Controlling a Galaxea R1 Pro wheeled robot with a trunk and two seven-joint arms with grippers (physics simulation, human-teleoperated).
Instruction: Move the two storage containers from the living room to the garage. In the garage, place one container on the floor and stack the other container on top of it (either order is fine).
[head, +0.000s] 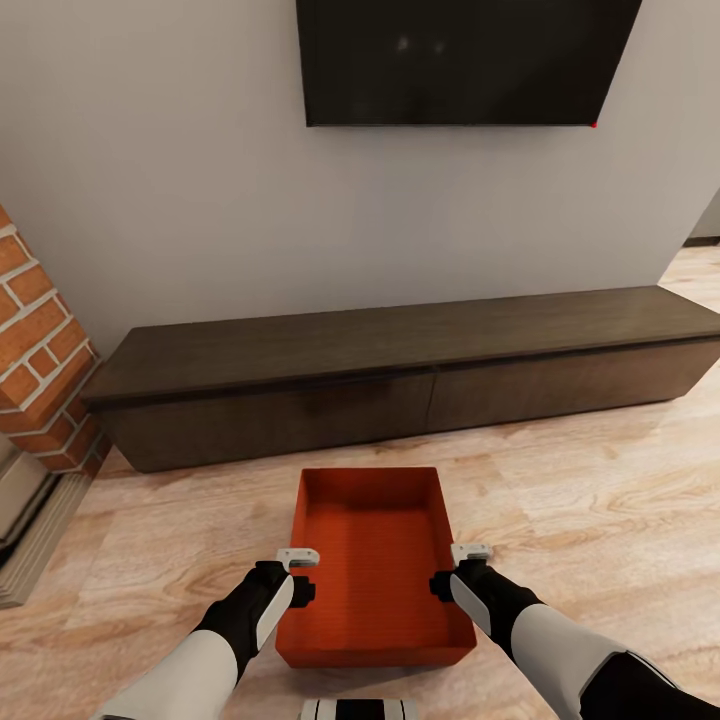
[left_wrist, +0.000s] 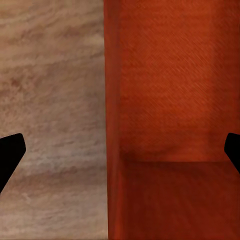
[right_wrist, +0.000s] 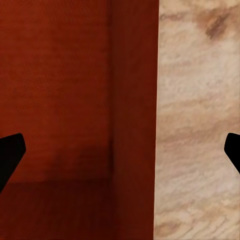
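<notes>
One red-orange open-top storage container (head: 375, 560) rests on the light wood plank floor (head: 600, 500) of the living room, just in front of me. My left gripper (head: 296, 572) is open over the bin's left long wall. In the left wrist view that wall (left_wrist: 112, 100) runs between the black fingertips (left_wrist: 10, 155), with one finger outside and one over the inside. My right gripper (head: 460, 568) is open in the same way over the right long wall (right_wrist: 135, 100). Neither gripper's fingers touch the plastic.
A long dark wood cabinet (head: 400, 370) runs along the wall behind the bin, under a wall-mounted black TV (head: 460, 60). A brick column (head: 35, 350) stands at the left. Open plank floor stretches to the right and around the bin.
</notes>
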